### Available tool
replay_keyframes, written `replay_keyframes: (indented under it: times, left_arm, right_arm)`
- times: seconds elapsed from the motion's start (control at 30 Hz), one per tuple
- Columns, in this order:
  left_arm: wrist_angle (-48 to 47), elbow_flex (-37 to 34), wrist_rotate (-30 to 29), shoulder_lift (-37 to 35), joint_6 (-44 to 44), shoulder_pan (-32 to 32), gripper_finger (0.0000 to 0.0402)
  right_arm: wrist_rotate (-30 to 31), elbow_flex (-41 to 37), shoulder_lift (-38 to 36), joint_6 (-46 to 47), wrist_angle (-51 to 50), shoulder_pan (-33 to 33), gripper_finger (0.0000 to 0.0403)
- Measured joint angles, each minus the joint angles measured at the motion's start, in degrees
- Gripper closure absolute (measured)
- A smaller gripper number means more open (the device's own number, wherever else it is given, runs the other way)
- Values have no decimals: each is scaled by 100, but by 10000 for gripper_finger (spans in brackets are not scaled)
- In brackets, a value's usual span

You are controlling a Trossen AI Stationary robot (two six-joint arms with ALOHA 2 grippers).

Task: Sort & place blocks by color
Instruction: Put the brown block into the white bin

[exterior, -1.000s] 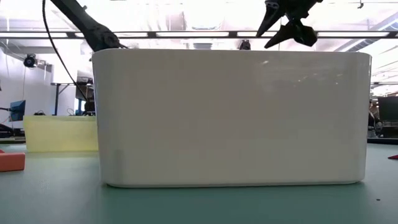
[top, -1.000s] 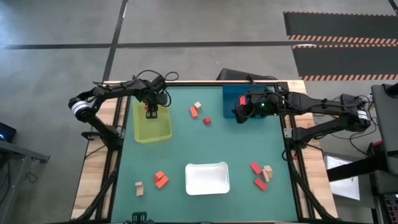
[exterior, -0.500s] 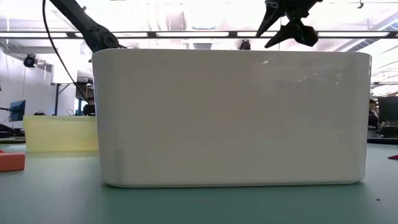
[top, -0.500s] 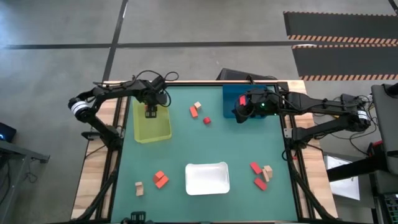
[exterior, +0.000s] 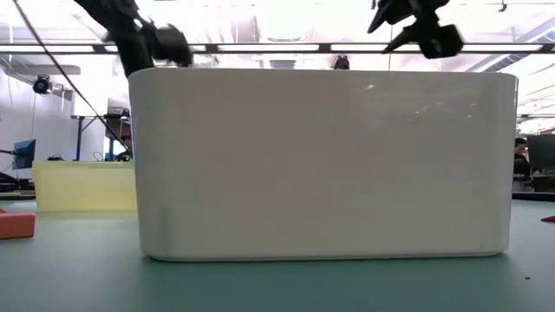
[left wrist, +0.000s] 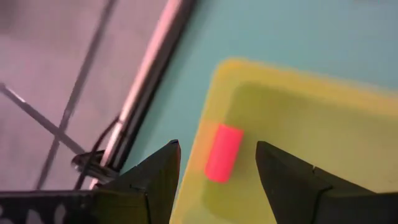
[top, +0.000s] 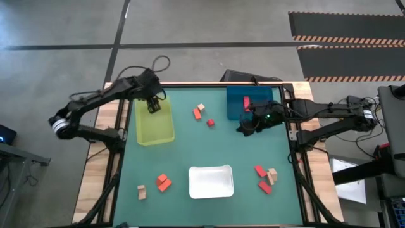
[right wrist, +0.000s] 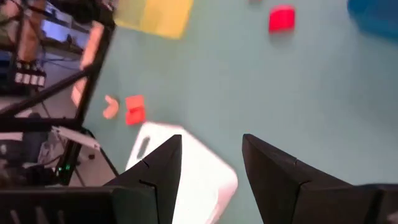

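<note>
Bright even overhead light; ceiling glare (low view); wrist views motion-blurred, soft shadows.

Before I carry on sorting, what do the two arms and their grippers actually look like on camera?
Both arms are dark, slim and jointed, with black cables looping along them. The left arm has a pale band near its base; the right arm has one too. The left gripper and the right gripper each have two dark, wedge-shaped fingers.

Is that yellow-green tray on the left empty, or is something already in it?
Not empty. The left wrist view shows one orange-red block lying inside the yellow-green tray, near its edge, below the open left gripper.
</note>
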Motion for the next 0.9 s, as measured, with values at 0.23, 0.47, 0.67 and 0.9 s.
replay_keyframes:
  times: [0.23, 0.47, 0.67, 0.9]
  left_arm:
    - [248, 2, 506, -1270, -2699, -484, 208]
    - [2240, -394, 1262, -2064, -4498, -1490, 208]
    - [4261, -718, 1254, -2222, -5033, -2089, 208]
    - [5266, -827, 1205, -1784, -5052, -2220, 208]
  right_arm:
    - [-293, -92, 0, 922, -880, 813, 248]
    - [-482, -577, 5, 2324, -1091, 1796, 254]
    - [-819, -1178, 65, 3523, -1025, 2670, 237]
    - [-1206, -1620, 596, 4261, -749, 3412, 239]
